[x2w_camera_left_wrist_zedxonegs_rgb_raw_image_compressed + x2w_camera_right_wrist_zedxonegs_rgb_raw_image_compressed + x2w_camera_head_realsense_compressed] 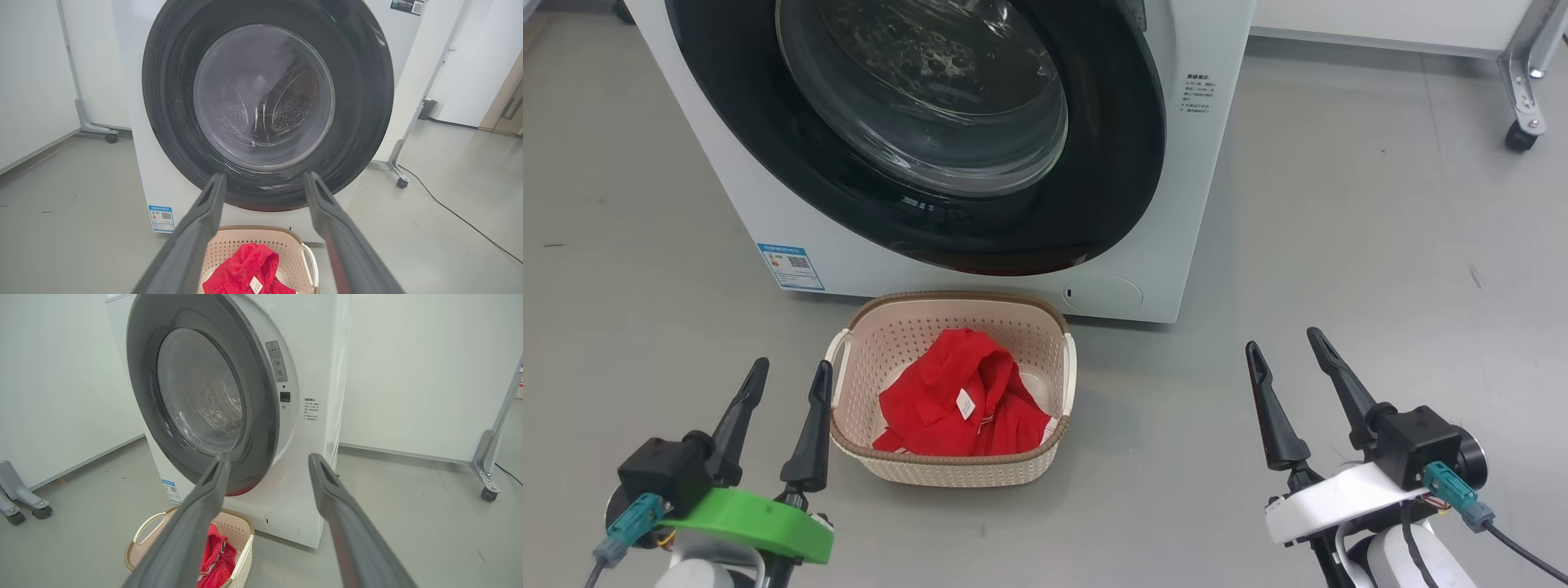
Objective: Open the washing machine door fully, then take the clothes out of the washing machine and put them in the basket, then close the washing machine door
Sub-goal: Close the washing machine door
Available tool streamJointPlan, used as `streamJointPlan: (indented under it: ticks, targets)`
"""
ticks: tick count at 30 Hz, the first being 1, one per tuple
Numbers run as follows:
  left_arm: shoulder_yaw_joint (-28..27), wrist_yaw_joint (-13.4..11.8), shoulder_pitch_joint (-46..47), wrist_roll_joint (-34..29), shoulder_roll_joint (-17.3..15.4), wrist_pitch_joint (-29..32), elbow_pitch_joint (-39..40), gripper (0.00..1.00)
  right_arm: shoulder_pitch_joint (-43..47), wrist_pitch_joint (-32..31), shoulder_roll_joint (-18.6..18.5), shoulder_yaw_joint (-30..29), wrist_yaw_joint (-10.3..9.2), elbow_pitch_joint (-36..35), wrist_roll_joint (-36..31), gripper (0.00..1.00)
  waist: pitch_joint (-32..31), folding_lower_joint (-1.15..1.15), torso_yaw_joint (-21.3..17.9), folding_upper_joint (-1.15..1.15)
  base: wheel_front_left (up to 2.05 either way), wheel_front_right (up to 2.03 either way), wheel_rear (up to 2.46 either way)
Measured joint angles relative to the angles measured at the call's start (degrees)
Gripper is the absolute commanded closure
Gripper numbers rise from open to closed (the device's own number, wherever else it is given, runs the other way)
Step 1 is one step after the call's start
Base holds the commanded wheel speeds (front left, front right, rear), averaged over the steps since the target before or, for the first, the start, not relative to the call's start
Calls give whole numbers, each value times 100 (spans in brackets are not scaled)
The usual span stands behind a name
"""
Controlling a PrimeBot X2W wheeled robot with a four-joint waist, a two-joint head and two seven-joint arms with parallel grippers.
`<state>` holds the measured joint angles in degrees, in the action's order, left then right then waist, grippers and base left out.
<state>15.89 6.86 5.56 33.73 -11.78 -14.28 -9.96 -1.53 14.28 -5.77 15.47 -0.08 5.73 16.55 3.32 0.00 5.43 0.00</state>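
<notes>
The white washing machine [1176, 163] stands straight ahead, and its black-rimmed washing machine door [923, 98] stands ajar, with bare perforated drum behind the glass [265, 98]. On the floor right below it sits the cream basket [947, 298], holding the red clothes [956, 400] with a white label. My left gripper [792, 366] hovers open just left of the basket, nothing between its fingers. Out to the right of the basket, my right gripper [1281, 340] is open and empty too. The right wrist view takes in the door [196, 396] and basket [237, 526] from the side.
A grey wheeled frame leg [1523, 106] stands at the far right behind the machine. A black cable [457, 216] trails across the grey floor to the machine's right. More casters [24, 506] sit by the white wall panels on the left.
</notes>
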Motion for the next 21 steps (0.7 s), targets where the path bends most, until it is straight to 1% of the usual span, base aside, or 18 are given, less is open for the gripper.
streamJointPlan:
  ticks: [11, 13, 21]
  targets:
    - [-75, 0, -79, -96, 34, 0, 30, 0, 43, 0, 29, -25, 4, 3, -2, 0, -17, 0, -16, 0, 0, 0, 0]
    - [-76, 0, -99, -109, 47, 0, 32, 0, 59, 0, 32, -31, 53, 4, -9, 0, -21, 0, -19, 0, 0, 0, 0]
    - [-75, 1, -121, -157, 87, 0, 58, 0, 62, 0, 51, -43, 54, 3, -18, 0, -31, 0, -30, 0, 0, 0, 0]
